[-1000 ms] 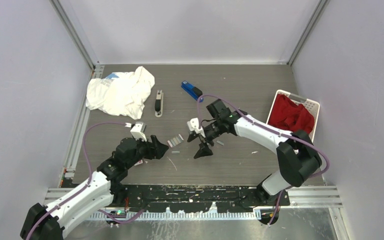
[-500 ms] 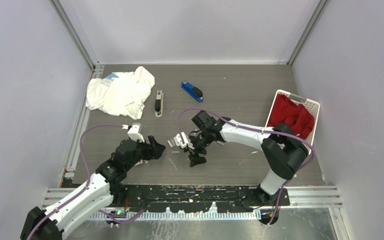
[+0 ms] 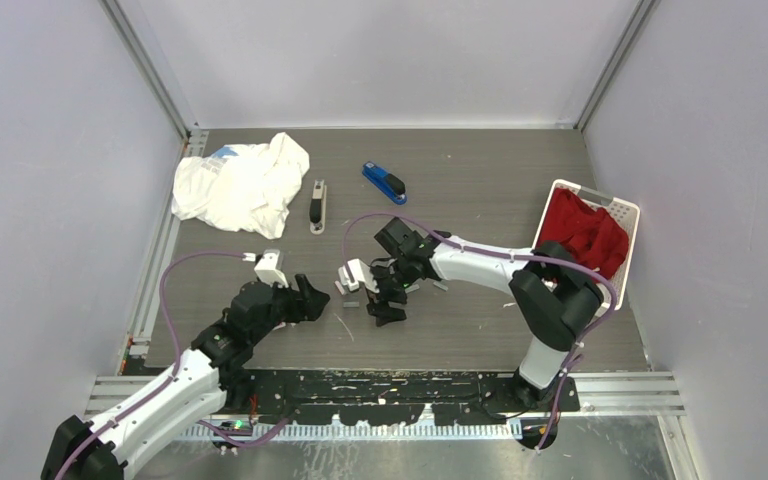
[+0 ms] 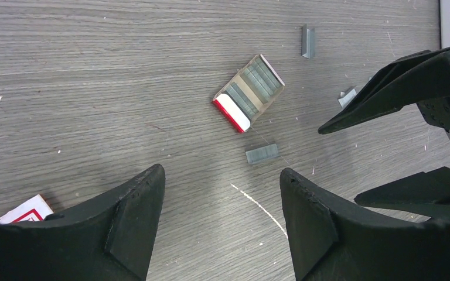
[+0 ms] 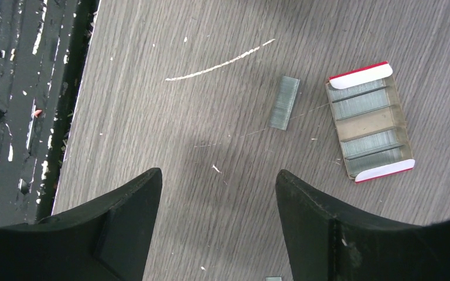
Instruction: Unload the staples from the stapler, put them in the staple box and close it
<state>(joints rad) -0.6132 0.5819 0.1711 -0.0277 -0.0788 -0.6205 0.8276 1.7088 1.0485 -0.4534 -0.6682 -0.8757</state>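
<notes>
**Left gripper** (image 4: 221, 172): the jaws stand wide apart with nothing between them. One loose strip of staples (image 4: 262, 153) lies flat on the table (image 4: 94, 88) just ahead of the gap. It is nearer the right-hand finger and touches neither. Further ahead of these jaws lies an open white-and-red staple box (image 4: 249, 93) with grey staples packed inside. A second strip (image 4: 309, 41) lies well beyond the box.

**Right gripper** (image 5: 218, 174): the jaws are likewise parted and empty. The loose strip lies ahead of its gap, toward the finger on the right of the wrist view. The staple box sits just beside the strip on that side, not touching it.

**Relative position:** from above, the two grippers face one another, with the loose strip and the box between them.

**Staplers:** a grey stapler (image 3: 317, 206) and a blue stapler (image 3: 383, 181) lie well beyond both sets of jaws, apart from each other. The grey one appears to be opened out, though the top view is too small to confirm this.
</notes>
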